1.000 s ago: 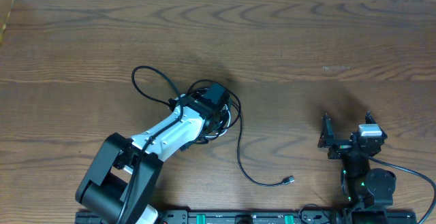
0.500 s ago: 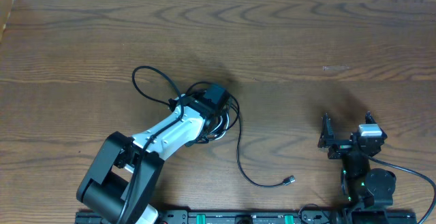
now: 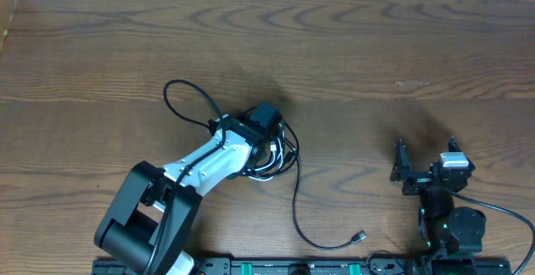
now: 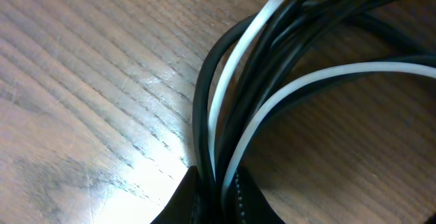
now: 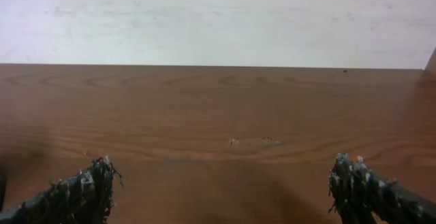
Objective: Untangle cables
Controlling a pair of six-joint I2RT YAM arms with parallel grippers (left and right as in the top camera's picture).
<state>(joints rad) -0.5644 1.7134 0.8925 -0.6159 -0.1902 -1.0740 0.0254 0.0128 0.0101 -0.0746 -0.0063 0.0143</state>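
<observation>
The cables lie in a tangle (image 3: pixel 276 154) near the table's middle, black cords mixed with a white cord (image 3: pixel 266 168). One black loop (image 3: pixel 180 99) of my left arm's own cable reaches up to the left. A long black tail curves down to a small plug (image 3: pixel 359 236). My left gripper (image 3: pixel 266 134) sits on top of the tangle. In the left wrist view, my left gripper (image 4: pixel 219 198) is shut on a bundle of black cord (image 4: pixel 204 115) and white cord (image 4: pixel 235 74) strands pinched between its jaws. My right gripper (image 3: pixel 426 153) stands open at the right, well away from the cables. In the right wrist view nothing lies between the fingers of my right gripper (image 5: pixel 225 195).
A dark rail with green parts (image 3: pixel 292 267) runs along the table's front edge, between the two arm bases. A small pale mark (image 3: pixel 411 84) shows on the wood at the right. Beyond the table's back edge is a white wall (image 5: pixel 218 13).
My left gripper has shut on the bundle of black and white cords. The tangle shifted slightly and the tail's plug slid down and to the right. The right arm has not moved.
</observation>
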